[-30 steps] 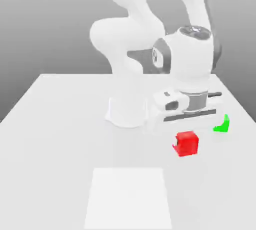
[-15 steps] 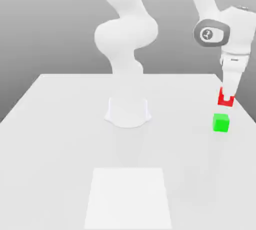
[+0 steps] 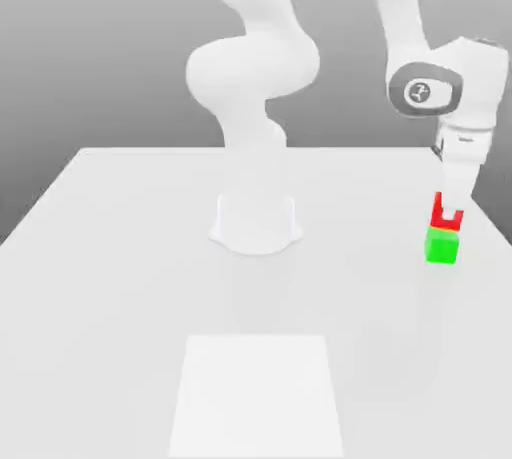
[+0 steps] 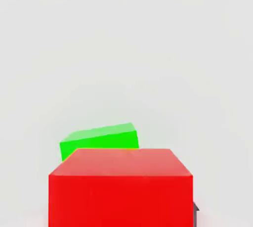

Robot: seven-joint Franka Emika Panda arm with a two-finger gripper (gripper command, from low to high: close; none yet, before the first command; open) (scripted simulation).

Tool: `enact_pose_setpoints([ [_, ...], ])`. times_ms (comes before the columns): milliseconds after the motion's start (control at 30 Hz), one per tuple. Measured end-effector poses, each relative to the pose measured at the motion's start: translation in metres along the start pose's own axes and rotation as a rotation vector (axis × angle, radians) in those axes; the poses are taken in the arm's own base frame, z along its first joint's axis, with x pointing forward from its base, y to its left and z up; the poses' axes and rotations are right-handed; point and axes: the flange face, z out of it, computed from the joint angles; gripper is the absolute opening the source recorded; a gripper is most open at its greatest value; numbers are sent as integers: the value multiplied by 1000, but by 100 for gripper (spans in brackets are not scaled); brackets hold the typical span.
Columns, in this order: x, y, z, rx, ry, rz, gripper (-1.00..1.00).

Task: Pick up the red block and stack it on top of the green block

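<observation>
Exterior view: matte red block (image 3: 446, 214) in claw (image 3: 447, 210), directly above green block (image 3: 441, 246).

The red block (image 4: 120, 186) and green block (image 3: 441, 246) look matt, smooth, unmarked; the white table (image 3: 150, 277) matt, smooth

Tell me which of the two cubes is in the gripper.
The red block. The gripper is shut on it, holding it just above the green block, which sits on the table.

A plain white table (image 3: 120, 247) stands before a smooth grey backdrop (image 3: 90, 47), with a paler square patch (image 3: 258, 397) on its near edge.
</observation>
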Motion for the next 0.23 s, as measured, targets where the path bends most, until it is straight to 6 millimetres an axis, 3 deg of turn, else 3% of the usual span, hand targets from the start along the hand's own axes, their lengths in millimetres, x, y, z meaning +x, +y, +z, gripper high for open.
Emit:
enact_pose_setpoints([
  [233,-2,-1,13,8,-7,-2,-100],
])
